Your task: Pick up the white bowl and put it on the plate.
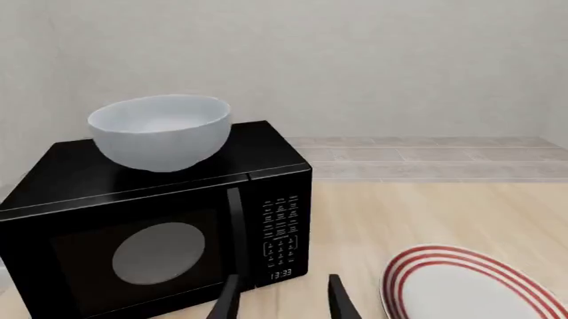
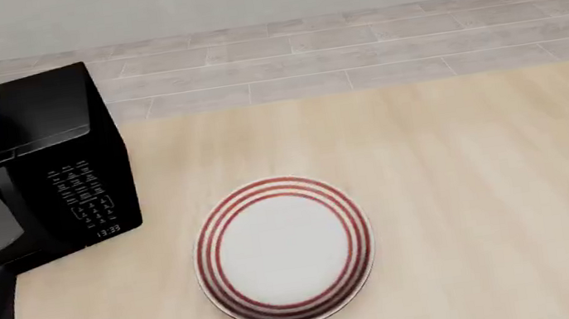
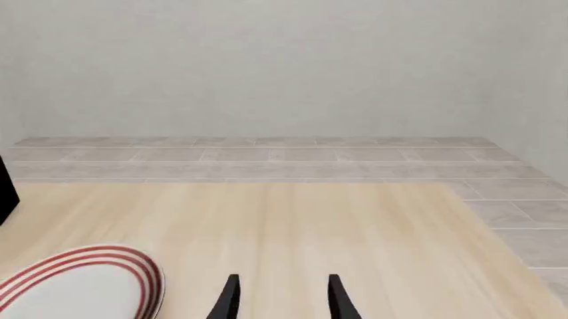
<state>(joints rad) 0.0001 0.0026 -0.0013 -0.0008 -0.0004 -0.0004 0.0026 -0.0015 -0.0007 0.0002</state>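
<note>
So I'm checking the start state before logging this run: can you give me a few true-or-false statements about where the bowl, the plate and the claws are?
1. The white bowl sits on top of the black microwave. True.
2. The plate already holds the bowl. False: the plate has nothing on it.
3. The left claw is shut on the bowl. False: it is open, holding nothing, apart from the bowl.
4. The right claw is open and holds nothing. True.
5. The plate lies on the wooden table, to the right of the microwave in the front view. True.

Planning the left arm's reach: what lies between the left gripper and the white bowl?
In the left wrist view, the microwave lies between the left gripper and the white bowl atop it.
</note>
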